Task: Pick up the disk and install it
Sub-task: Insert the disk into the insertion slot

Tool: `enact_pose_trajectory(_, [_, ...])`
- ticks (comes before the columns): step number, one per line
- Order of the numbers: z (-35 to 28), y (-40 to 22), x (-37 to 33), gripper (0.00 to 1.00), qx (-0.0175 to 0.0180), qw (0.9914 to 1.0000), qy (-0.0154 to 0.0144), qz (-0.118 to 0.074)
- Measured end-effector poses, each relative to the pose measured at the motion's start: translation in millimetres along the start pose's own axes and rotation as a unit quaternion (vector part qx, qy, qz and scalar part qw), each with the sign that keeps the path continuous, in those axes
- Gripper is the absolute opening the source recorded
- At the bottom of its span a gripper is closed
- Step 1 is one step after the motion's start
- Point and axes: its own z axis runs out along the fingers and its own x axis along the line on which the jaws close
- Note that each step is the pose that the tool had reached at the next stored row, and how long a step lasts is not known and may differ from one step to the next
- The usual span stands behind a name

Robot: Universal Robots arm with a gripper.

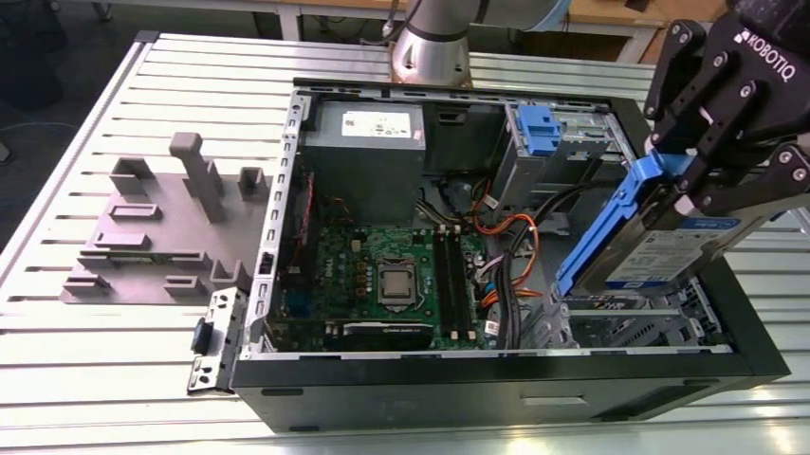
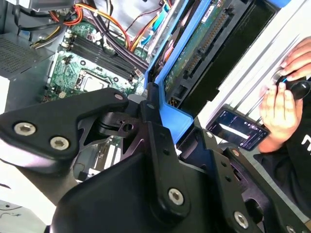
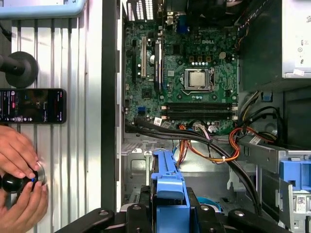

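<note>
1. In the exterior view, the tool [image 1: 708,185] runs off the frame's top and right edges, so you cannot see the part of the arm next to it.
2. It clamps over the upper end of the disk [image 1: 652,251] and covers the blue frame there. The label's print is too small for you to make out.
3. In the second wrist view, the tool's body hides the disk's [image 2: 194,48] near end, and the picture's edge cuts off its far end.
4. In the first wrist view, you see the disk [image 3: 167,187] edge-on, with its faces hidden.
5. A person's hands [image 3: 17,153] are cropped by the frame and cover most of a black knob [image 3: 12,182]. The phone [image 3: 34,106] nearby is cropped too.
</note>
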Motion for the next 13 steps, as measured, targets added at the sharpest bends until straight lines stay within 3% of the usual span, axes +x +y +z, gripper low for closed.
enact_pose_trajectory(13, [10.8, -7.4, 1.4, 0.37, 0.0, 1.0, 0.0, 0.001])
